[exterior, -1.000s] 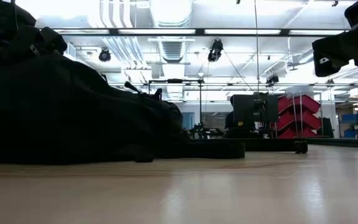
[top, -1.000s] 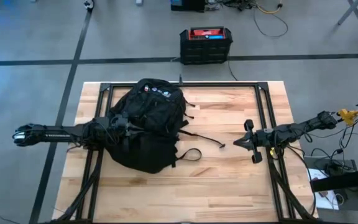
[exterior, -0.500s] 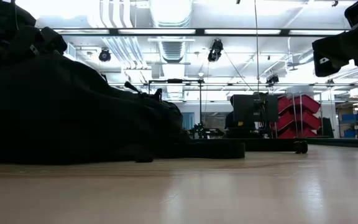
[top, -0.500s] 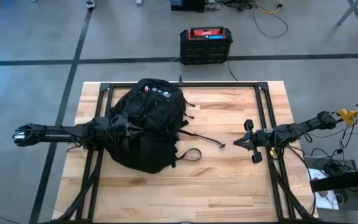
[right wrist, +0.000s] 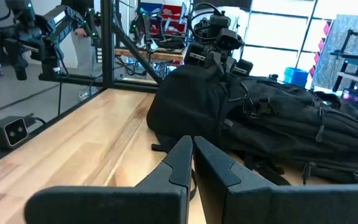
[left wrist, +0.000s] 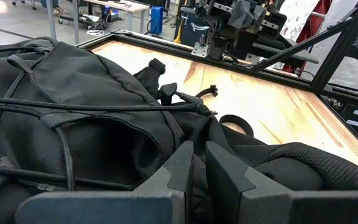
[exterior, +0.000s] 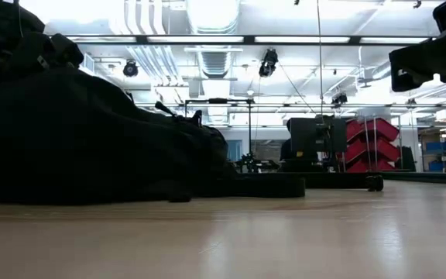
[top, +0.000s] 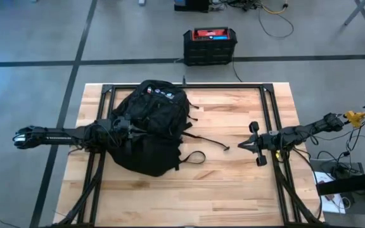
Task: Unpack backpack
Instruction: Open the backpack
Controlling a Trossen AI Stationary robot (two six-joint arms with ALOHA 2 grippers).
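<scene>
The wooden table (top: 233,183) carries one thing, the black backpack (top: 154,126), lying flat on the table's left half with its top toward the far edge. Small round patches (top: 159,91) show near that top. A looped black strap (top: 194,156) and a longer strap (top: 211,141) trail from it onto bare wood toward the table's middle.

The left tool (top: 124,128) sits on the backpack's left side, at about its middle. In the left wrist view its two dark fingers (left wrist: 178,168) stand almost together, pressed into the folds of black fabric with only a narrow slit between them; whether they pinch any fabric cannot be told.

The right tool (top: 241,145) hovers over bare wood on the right half, well apart from the backpack, pointing toward it. Its fingers (right wrist: 182,158) are closed together with nothing between them.

Beyond the far edge, a black crate with a red top (top: 210,44) stands on the grey floor (top: 30,38).
</scene>
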